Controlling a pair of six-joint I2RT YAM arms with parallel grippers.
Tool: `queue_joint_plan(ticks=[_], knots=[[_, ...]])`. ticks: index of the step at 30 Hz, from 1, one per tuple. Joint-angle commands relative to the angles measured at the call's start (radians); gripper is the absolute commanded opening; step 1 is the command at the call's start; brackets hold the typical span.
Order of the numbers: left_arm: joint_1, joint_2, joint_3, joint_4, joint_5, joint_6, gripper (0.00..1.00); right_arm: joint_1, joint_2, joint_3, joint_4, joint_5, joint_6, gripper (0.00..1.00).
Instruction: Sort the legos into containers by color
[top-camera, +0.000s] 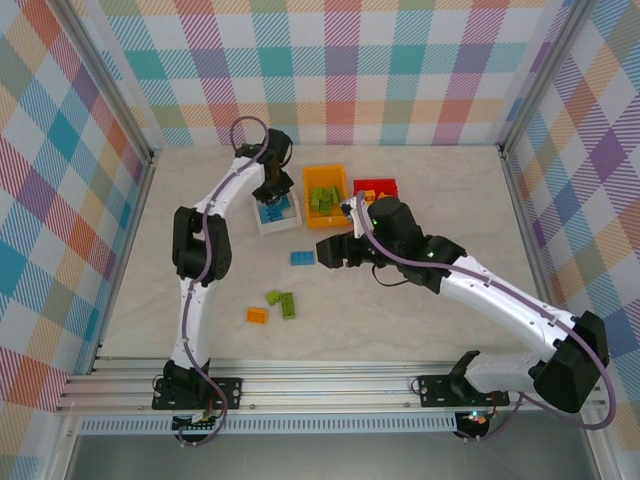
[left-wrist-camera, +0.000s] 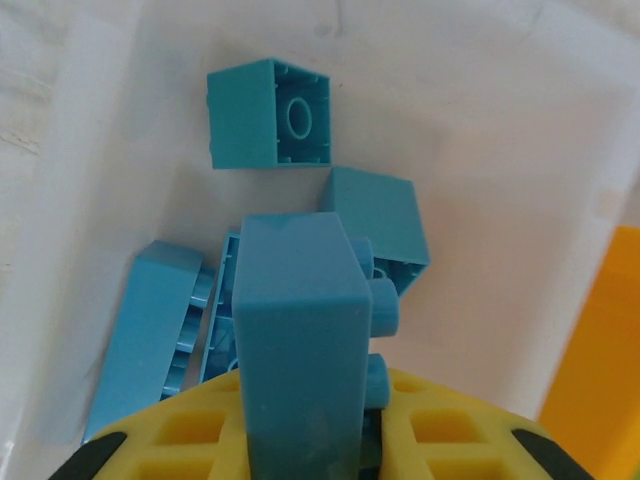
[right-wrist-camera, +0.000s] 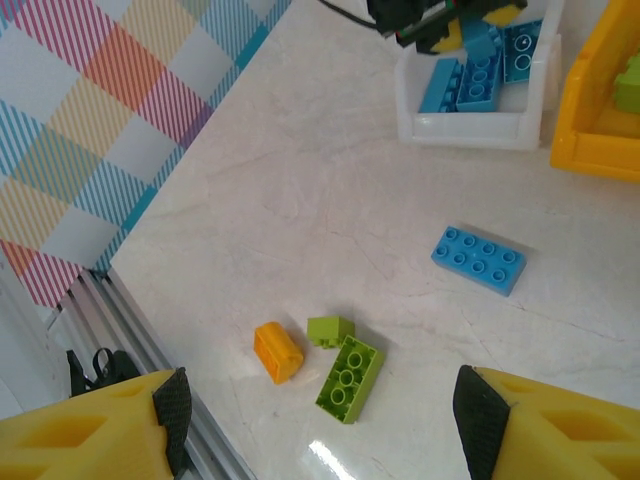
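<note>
Left gripper (left-wrist-camera: 300, 445) is over the white bin (left-wrist-camera: 90, 150), its jaws clamped on a blue brick (left-wrist-camera: 300, 330) that stands on end between them, studs facing right. Below and beyond the jaws, more blue bricks lie in the bin. A square one (left-wrist-camera: 270, 115) is farthest out, tipped on its side with the hollow underside showing. Another (left-wrist-camera: 380, 225) sits just past the held brick, up and to the right. A long one (left-wrist-camera: 140, 335) leans off to the left of the jaws. At the right, there's a sliver of the orange bin (left-wrist-camera: 600, 350).

Over to the right gripper (right-wrist-camera: 320, 430): jaws spread wide with nothing between them, hanging above the surface (right-wrist-camera: 300, 180). Right ahead of the gap lies a long green brick (right-wrist-camera: 350, 378). A small green brick (right-wrist-camera: 330, 329) is just beside its far end, and an orange brick (right-wrist-camera: 278, 352) is just to the left. Farther out and right of the jaws, a flat blue eight-stud brick (right-wrist-camera: 478, 259) lies alone.

From overhead the bin row comes clear: white, orange and red side by side, beyond the right gripper. Green bricks (top-camera: 323, 197) are piled in the orange bin, and the red bin (top-camera: 390, 182) holds yellow pieces (top-camera: 368, 193). The close-up from the left wrist shows the grip itself, which the overhead view is too small to show.
</note>
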Motion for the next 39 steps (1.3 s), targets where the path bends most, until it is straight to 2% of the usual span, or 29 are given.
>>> queue_joint_plan(ticks=[1, 9, 16, 21, 26, 30, 35, 39], knots=[[0.013, -0.002, 0.042, -0.052, -0.003, 0.031, 0.28, 0.011, -0.002, 0.018, 0.039, 0.021, 0.015, 0.72], [0.012, -0.117, -0.041, -0.017, 0.017, 0.028, 0.54, 0.012, -0.022, -0.004, 0.014, 0.026, 0.014, 0.72], [-0.009, -0.313, -0.113, -0.002, 0.023, 0.039, 0.57, 0.035, -0.02, -0.003, -0.043, 0.069, -0.02, 0.72], [-0.036, -0.541, -0.285, 0.008, 0.046, 0.049, 0.6, 0.157, 0.045, 0.015, -0.07, 0.125, -0.103, 0.73], [-0.036, -0.902, -0.579, -0.001, 0.045, 0.058, 0.64, 0.333, 0.223, 0.088, -0.088, 0.098, -0.248, 0.77], [-0.032, -1.251, -0.813, -0.039, -0.059, 0.023, 0.69, 0.427, 0.438, 0.232, -0.164, 0.097, -0.353, 0.78], [-0.011, -1.565, -0.908, -0.221, -0.233, -0.008, 0.73, 0.452, 0.67, 0.421, -0.253, 0.12, -0.452, 0.77], [-0.011, -1.702, -0.917, -0.349, -0.287, -0.034, 0.74, 0.452, 0.811, 0.563, -0.332, 0.167, -0.497, 0.77]])
